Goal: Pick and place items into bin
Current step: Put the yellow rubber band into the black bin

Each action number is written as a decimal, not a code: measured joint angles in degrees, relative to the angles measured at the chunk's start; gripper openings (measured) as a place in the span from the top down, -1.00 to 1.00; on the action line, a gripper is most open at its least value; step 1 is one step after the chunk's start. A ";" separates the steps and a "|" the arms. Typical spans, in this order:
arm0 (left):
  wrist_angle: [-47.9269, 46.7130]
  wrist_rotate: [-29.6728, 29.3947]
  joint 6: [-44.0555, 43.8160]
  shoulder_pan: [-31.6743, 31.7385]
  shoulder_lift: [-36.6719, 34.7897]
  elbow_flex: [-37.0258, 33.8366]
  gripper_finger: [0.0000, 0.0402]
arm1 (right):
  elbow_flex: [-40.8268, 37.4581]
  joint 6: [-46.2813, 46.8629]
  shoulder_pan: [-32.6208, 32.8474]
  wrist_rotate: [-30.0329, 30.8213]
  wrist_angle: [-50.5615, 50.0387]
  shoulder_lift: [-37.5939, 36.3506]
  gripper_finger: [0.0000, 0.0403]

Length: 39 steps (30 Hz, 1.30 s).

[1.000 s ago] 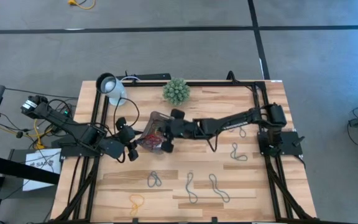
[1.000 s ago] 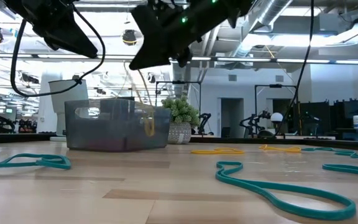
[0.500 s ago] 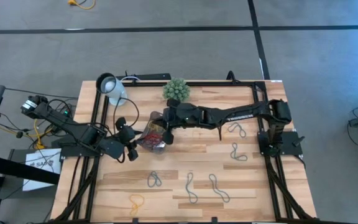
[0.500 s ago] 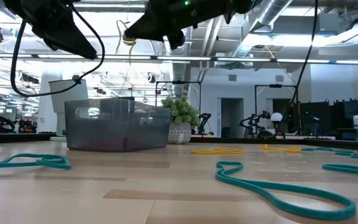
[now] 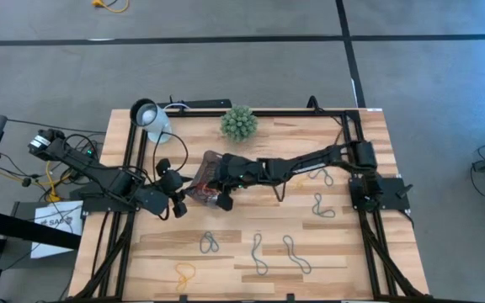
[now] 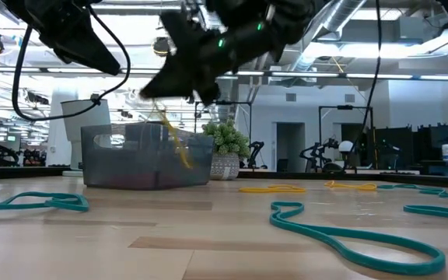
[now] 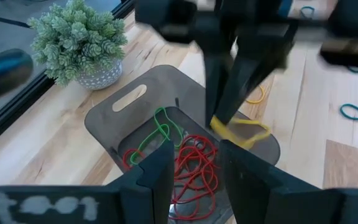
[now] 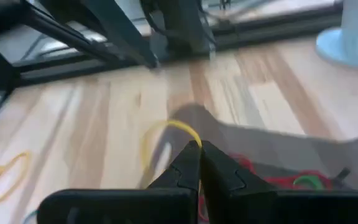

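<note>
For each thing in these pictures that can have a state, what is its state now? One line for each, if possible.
right gripper: shut on the yellow loop, above the bin.
yellow loop: pinched at one end, hanging over the bin.
bin: upright on the table, holding red loops and a green loop.
left gripper: open, empty, beside the bin.
teal loops: lying flat on the table.
plant: upright in its pot.
</note>
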 joint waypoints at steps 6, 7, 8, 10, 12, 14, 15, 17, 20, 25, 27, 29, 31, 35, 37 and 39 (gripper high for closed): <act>0.00 0.25 -0.09 0.00 0.00 0.00 0.41 | 0.26 -0.19 -0.23 0.03 4.16 1.81 1.00; 0.00 0.28 -0.09 0.00 0.00 0.00 0.41 | 0.56 -0.80 -0.37 -0.01 4.40 1.39 1.00; 0.00 0.28 -0.09 0.00 0.02 0.00 0.41 | 0.94 -1.47 -0.42 -0.10 3.92 0.74 1.00; 0.01 0.28 -0.09 0.00 0.00 0.00 0.41 | 2.61 -3.42 -0.59 -0.09 3.75 -0.41 1.00; 0.01 0.28 -0.12 0.00 0.00 0.00 0.41 | 4.48 -4.79 -0.74 -0.08 4.28 -2.04 1.00; -0.04 0.29 -0.51 0.00 0.00 0.00 0.41 | 5.98 -4.95 -0.85 -0.40 4.45 -3.17 1.00; -0.05 0.31 -0.53 0.00 0.00 0.00 0.41 | 6.58 -4.89 -0.87 -1.31 4.57 -3.23 1.00; -0.02 0.32 -0.54 0.00 0.00 0.00 0.41 | 6.88 -4.00 -0.76 -3.60 3.96 -3.11 1.00; -0.03 0.50 -0.55 0.00 0.00 0.00 0.41 | 6.89 -3.09 0.00 -4.08 2.03 -2.93 1.00; 0.00 1.44 -0.55 -0.15 0.00 0.00 0.41 | 6.26 -3.02 0.84 1.48 -6.04 -1.53 1.00; -0.04 1.48 -0.55 -0.40 0.02 0.00 0.41 | 6.25 -2.52 0.81 1.64 -6.13 -0.84 1.00; 0.04 1.47 -0.55 -0.81 0.01 0.00 0.41 | 6.35 -1.46 0.79 1.61 -6.76 -0.28 1.00; 0.07 1.47 -0.63 -1.21 0.00 0.00 0.41 | 6.19 -1.07 0.79 1.64 -7.58 0.25 0.99; -0.04 1.46 -1.80 -1.97 0.01 0.00 0.41 | 6.05 0.81 0.81 1.35 -9.08 1.85 0.99; -0.14 1.46 -2.01 -2.36 0.02 0.00 0.41 | 6.07 1.80 0.82 0.69 -8.60 2.02 0.99; -0.13 1.44 -2.08 -2.62 0.01 0.00 0.41 | 6.29 2.32 1.06 -0.21 -8.66 1.85 0.98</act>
